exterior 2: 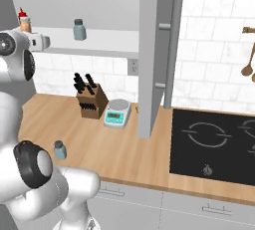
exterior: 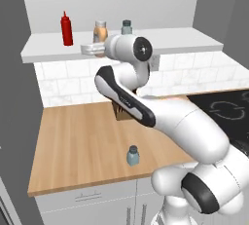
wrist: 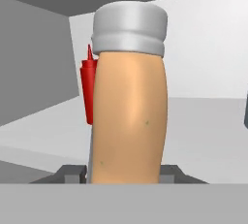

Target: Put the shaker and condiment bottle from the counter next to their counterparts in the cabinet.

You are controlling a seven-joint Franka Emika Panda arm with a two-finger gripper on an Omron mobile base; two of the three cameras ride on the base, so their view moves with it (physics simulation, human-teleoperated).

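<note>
On the wooden surface point(exterior: 73, 141) stood the shaker point(exterior: 133, 156); the end effector point(exterior: 95, 48), fingertips mostly hidden, clasped the condiment bottle point(exterior: 100, 31) at the cabinet point(exterior: 48, 48).

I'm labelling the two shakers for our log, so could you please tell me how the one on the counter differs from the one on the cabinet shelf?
The small blue-grey translucent shaker with a dark cap stands low on the light-wood counter, near its front edge; the paler grey-green shaker with a dark cap stands up on the white cabinet shelf, beside the tan-orange bottle at the hand. Both stand upright and look alike in shape and size.
</note>
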